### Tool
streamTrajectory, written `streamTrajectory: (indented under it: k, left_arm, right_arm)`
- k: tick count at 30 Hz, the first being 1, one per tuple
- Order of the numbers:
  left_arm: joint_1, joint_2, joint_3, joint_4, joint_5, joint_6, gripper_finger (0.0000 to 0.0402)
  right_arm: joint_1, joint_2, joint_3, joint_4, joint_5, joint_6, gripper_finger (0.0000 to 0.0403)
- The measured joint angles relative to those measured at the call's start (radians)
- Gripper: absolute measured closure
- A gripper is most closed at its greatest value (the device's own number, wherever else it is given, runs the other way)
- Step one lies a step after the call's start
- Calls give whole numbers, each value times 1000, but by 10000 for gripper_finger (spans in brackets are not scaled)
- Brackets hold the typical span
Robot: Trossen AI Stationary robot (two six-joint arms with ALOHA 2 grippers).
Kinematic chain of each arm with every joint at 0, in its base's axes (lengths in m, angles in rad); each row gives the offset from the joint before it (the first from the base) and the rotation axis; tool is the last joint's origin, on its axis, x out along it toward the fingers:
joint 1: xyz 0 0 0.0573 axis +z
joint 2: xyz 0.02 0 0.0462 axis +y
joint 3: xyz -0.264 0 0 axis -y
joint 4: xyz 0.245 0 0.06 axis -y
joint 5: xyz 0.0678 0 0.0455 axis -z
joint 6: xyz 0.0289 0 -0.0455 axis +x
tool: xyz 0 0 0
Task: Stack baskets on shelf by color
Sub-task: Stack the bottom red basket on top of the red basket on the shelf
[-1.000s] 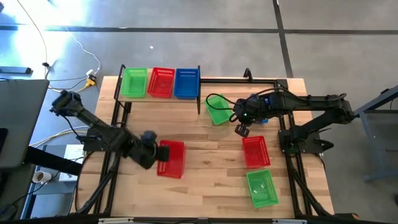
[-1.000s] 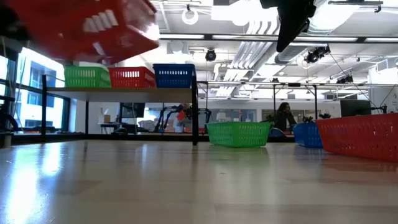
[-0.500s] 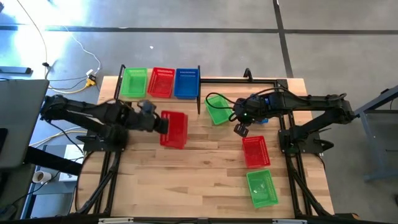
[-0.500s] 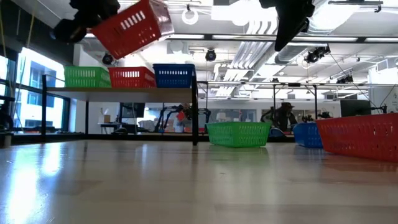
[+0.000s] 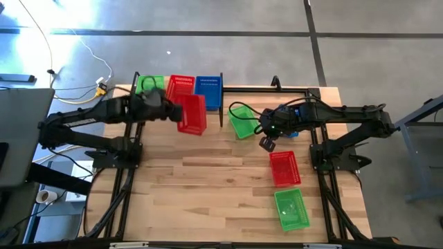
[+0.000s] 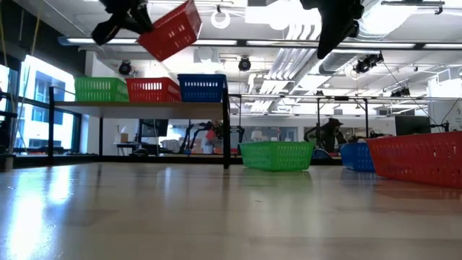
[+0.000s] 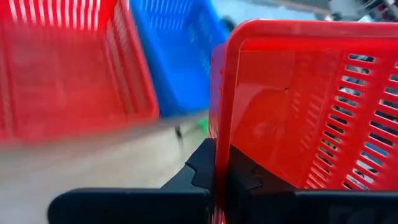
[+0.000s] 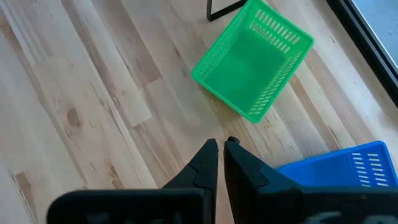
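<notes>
A red basket (image 5: 192, 113) is being gripped by its wall in the left gripper (image 7: 219, 177), tilted above the shelf (image 6: 137, 105), and could be caught on the shelved red one's rim just ahead; the right gripper (image 8: 220, 155) is hanging pinched together.

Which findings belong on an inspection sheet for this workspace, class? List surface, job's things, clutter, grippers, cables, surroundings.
Surface: wooden plank table.
Job's things: shelf carries green, red and blue baskets; green basket, red basket, second green basket on table; blue basket beside right arm.
Clutter: nothing seen.
Grippers: left gripper grips carried red basket near shelf; right gripper shut, empty, above table.
Cables: white cable on floor.
Surroundings: person behind table.
</notes>
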State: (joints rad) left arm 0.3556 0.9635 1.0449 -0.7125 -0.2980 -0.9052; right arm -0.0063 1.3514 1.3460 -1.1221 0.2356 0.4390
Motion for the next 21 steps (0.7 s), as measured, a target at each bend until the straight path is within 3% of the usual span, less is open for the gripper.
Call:
streamTrajectory:
  k: [13, 21]
  left_arm:
    - [287, 73, 208, -115, 54, 311, 401]
    - [418, 175, 336, -257, 71, 415, 401]
  right_arm:
    - [0, 0, 0, 37, 1, 9, 389]
    - [0, 0, 0, 45, 32, 9, 389]
